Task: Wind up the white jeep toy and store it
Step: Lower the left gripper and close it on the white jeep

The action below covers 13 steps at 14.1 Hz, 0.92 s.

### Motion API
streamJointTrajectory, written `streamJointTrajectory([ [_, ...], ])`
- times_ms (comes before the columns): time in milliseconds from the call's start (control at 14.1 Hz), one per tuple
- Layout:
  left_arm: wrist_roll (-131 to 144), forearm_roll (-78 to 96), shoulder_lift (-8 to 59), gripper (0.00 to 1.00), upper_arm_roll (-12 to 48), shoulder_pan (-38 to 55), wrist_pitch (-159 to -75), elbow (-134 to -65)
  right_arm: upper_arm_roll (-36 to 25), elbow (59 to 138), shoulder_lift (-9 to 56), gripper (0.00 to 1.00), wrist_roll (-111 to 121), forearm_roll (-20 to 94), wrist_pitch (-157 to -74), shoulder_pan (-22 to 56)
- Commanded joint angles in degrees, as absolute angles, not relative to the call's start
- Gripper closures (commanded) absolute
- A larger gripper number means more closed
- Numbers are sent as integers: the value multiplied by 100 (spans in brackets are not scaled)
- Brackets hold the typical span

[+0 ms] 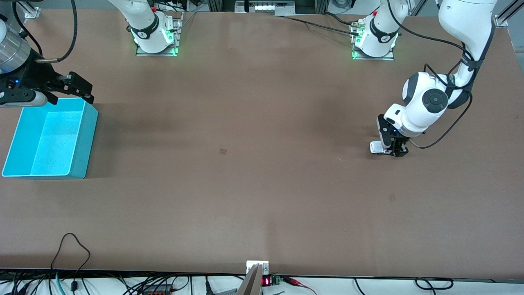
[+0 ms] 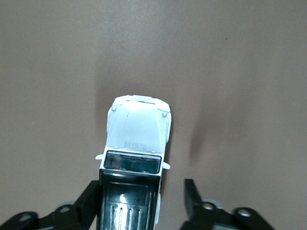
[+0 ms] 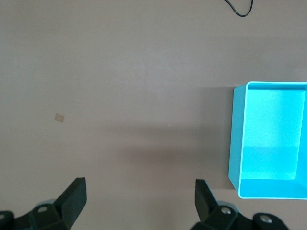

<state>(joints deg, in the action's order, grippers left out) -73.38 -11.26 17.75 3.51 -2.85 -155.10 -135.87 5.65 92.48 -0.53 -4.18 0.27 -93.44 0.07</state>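
Stands low at the left arm's end of the front frame, about mid-height: a white jeep toy [image 1: 376, 148], wheels on the brown table [image 1: 245, 102], its nose poking out from under the left gripper [image 1: 395, 149]. Looks there like little more than a white speck with dark wheels. Reveals far more in the left wrist view: white jeep toy [image 2: 136, 143] seen from above, with a white hood, silvery corner trim, a dark windshield, small side mirrors and a black ribbed roof panel. Shows the left gripper [image 2: 141, 184] spread apart around the roofed half, one finger [image 2: 91, 201] against the jeep's side, the other [image 2: 192, 201] standing off with bare table between. Hangs at the upper corner of the front frame, at the right arm's end: the right gripper [image 1: 80, 88], over the rim of a teal bin [image 1: 88, 135]. Confirms in the right wrist view the right gripper [image 3: 140, 184] splayed wide and holding nothing, with the teal bin [image 3: 233, 139] beside it.
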Motion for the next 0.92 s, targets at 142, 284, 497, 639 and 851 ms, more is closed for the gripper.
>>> streamJointTrajectory([
  [142,-7392,-1248,1802,78,360,-299,-15565,-13623,554,9290,-141,0,-378,-9,-9352,18],
  [284,-7392,-1248,1802,82,360,-290,-15565,-13606,554,9290,-141,0,-413,-9,-9343,26],
  [497,-7409,-1248,1845,82,360,-264,-15557,-13605,554,9290,-158,0,-404,-9,-9316,26],
  [639,-7409,-1248,1924,82,360,-272,-15557,-13588,554,9290,-150,0,-396,-9,-9334,26],
  [851,-7794,-1239,2143,82,299,-325,-15557,-13405,554,9290,-141,0,-404,0,-9369,26],
])
